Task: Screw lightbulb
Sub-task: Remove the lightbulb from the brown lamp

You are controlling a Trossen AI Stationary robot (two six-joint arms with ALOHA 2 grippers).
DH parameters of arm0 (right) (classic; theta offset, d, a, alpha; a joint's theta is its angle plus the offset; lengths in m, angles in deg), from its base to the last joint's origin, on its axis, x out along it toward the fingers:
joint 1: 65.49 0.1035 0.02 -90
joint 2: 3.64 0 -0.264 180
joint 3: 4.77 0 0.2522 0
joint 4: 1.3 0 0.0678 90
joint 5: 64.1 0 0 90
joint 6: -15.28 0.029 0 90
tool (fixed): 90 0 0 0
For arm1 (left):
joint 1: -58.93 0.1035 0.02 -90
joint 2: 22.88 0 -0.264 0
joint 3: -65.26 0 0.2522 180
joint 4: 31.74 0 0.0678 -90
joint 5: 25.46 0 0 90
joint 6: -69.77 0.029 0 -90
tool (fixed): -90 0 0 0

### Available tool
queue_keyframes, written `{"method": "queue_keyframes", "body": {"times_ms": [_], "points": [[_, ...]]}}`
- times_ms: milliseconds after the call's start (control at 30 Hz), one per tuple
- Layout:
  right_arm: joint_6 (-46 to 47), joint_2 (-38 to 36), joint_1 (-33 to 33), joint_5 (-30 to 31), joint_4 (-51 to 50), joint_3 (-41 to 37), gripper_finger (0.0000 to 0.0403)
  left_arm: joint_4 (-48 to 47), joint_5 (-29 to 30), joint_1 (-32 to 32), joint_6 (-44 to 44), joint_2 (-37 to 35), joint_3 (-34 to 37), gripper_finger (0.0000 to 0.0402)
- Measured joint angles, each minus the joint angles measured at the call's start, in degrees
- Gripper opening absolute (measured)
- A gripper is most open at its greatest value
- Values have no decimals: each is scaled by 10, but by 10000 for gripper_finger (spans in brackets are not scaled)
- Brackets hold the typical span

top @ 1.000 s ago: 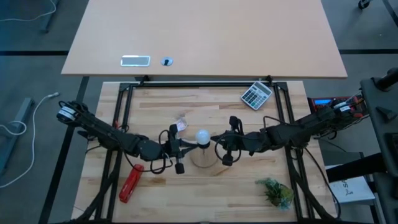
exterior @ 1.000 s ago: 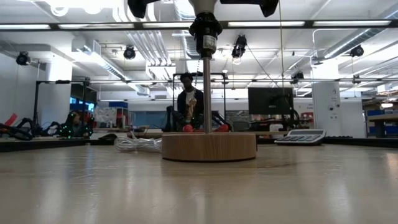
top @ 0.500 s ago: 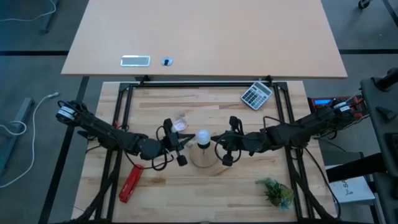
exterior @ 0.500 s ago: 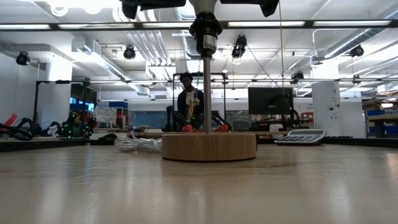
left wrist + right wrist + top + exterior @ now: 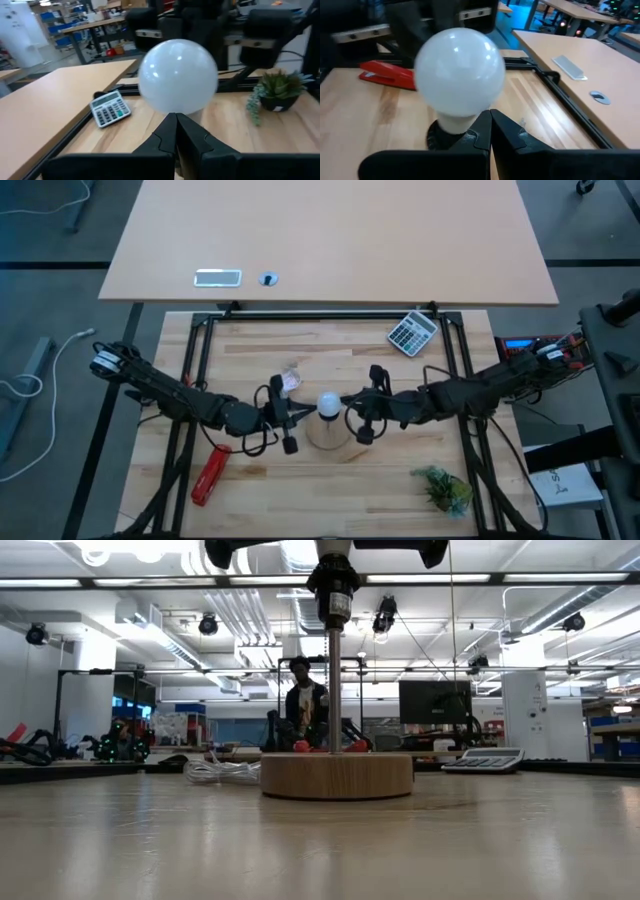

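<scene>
The white lightbulb (image 5: 327, 403) stands upright in the black socket (image 5: 333, 592) on top of a metal rod, which rises from the round wooden disc (image 5: 337, 776) on the table. My left gripper (image 5: 303, 413) is shut. It lies level at the bulb's left, with its tips at the bulb's neck (image 5: 176, 116). My right gripper (image 5: 348, 410) is shut. It lies level at the bulb's right, with its tips at the neck above the socket (image 5: 490, 114). My left gripper's shut fingertips (image 5: 170, 125) stand level against the underside of the bulb's globe, coming from the table's left; I cannot tell whether they touch it. My right gripper's shut fingertips (image 5: 495, 125) stand level beside the bulb's neck (image 5: 451, 122), coming from the table's right; I cannot tell whether they touch it.
A calculator (image 5: 412, 333) lies at the far right. A red tool (image 5: 210, 475) lies near left and a small potted plant (image 5: 443, 488) near right. A clear plastic scrap (image 5: 290, 378) lies behind the left gripper. A person (image 5: 305, 705) stands in the room beyond.
My left gripper has turned about its wrist beside the bulb and turned back, staying shut and in place. The bulb stays upright in the socket.
</scene>
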Motion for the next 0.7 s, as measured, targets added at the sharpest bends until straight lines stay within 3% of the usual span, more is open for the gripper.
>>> {"method": "queue_keyframes", "body": {"times_ms": [400, 600, 700], "points": [[-14, 0, -11, 11, 5, 1, 0, -1, -13, -1, -15, 0, 0, 0], [-15, -10, -10, 23, -7, 1, 0, -33, 66, -24, -15, -2, 0, 0], [9, -20, -10, 23, -38, 2, 0, -34, 78, -30, -15, -5, 0, 0]]}}
